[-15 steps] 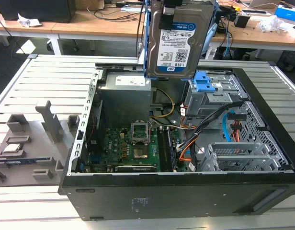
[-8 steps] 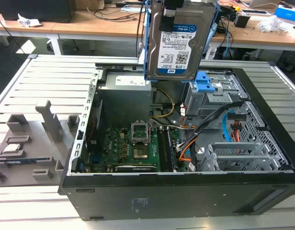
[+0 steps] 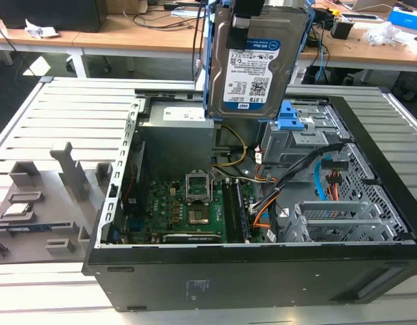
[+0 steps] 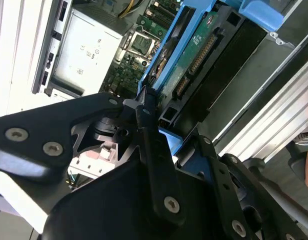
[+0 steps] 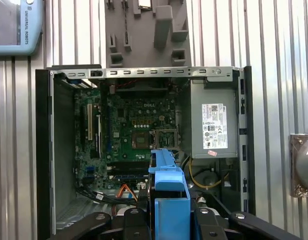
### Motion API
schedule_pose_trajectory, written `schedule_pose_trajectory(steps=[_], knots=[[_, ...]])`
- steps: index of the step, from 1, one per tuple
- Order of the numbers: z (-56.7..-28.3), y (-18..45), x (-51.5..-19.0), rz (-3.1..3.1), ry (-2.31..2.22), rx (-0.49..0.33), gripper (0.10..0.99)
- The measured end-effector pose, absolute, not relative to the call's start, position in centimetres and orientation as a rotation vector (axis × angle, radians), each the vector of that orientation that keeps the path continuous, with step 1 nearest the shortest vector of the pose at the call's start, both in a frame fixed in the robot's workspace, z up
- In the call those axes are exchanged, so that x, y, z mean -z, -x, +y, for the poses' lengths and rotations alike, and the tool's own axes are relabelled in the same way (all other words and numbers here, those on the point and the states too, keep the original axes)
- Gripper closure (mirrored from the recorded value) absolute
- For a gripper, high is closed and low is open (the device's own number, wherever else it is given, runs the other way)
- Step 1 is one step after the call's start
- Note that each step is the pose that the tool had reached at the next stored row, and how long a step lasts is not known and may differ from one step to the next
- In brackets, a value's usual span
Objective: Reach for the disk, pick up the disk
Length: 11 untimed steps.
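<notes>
The disk, a silver hard drive with a blue-and-white label in a bright blue side frame, hangs upright in the air above the back of the open computer case. My gripper is shut on its top edge. In the second wrist view the black fingers clamp the blue frame, and the disk's green circuit side faces the camera. In the first wrist view the blue frame juts out between the fingers, over the case interior.
Inside the case lie the green motherboard, the grey power-supply box, cables and a drive bay with blue clips. A grey foam fixture sits on the slatted table at the exterior view's left. Desks stand behind.
</notes>
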<state>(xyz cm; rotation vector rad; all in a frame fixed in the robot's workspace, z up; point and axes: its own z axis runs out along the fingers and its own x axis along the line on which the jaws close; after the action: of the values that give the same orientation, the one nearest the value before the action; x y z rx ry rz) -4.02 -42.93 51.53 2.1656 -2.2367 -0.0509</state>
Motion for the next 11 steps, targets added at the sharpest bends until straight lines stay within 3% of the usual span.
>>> schedule_pose_trajectory(steps=[11], knots=[[-46.0, 4.0, -51.5, -2.237, -2.166, 0.051, 0.722]])
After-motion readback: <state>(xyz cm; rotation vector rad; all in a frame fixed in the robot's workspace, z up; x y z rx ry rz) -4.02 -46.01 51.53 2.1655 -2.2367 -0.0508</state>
